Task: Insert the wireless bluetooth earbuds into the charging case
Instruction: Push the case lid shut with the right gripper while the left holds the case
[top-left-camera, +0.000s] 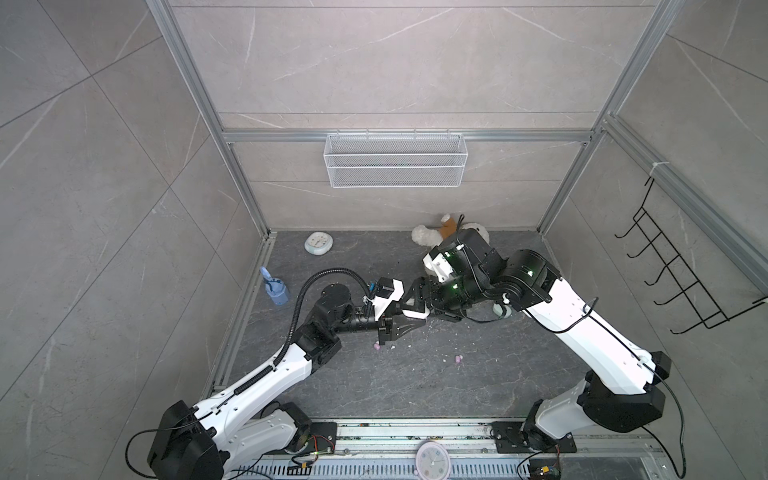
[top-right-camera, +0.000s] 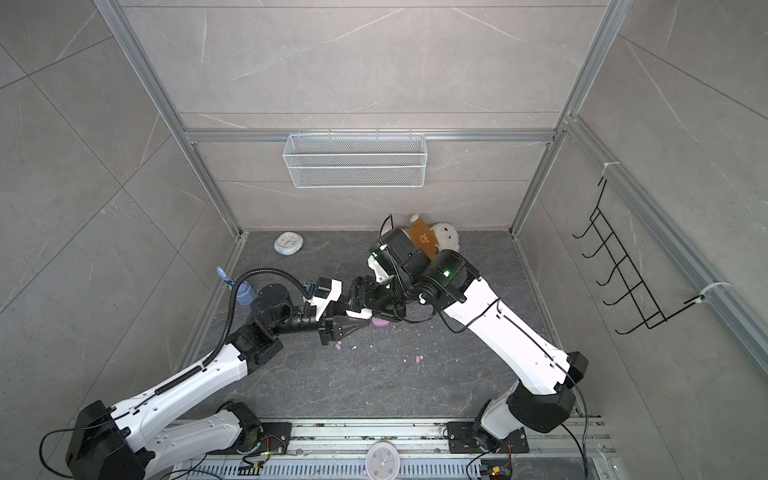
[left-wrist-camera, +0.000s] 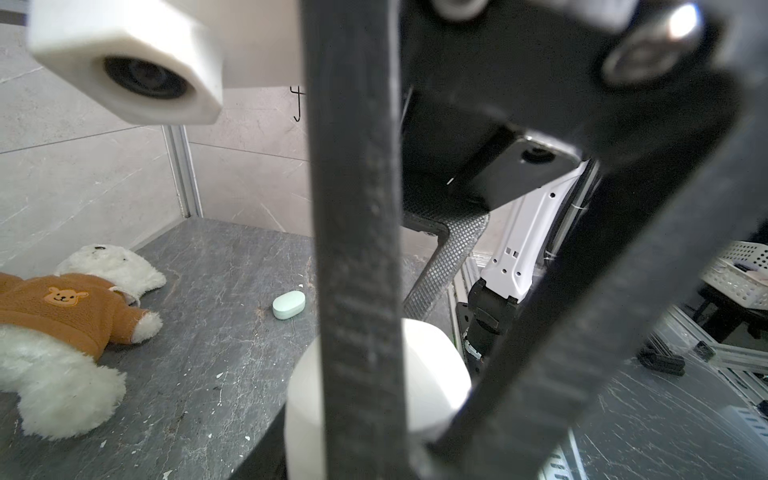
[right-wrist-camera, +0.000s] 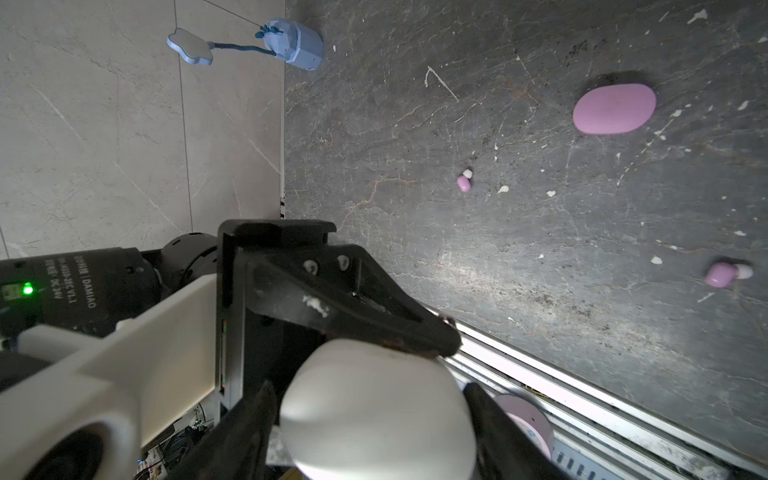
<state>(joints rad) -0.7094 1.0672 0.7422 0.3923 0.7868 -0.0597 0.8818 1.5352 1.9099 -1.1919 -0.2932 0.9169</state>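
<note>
Your left tool (right-wrist-camera: 440, 347) is pinched shut on the white case (right-wrist-camera: 374, 424), your right tool (right-wrist-camera: 368, 390) straddles it though I cannot tell if it grips, so hold steady and ease it open gently, with the pink earbuds (right-wrist-camera: 463, 183) lying loose on the bench (right-wrist-camera: 540, 332) below.

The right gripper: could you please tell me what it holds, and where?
The right gripper straddles the white case; the shut left gripper touches it.
</note>
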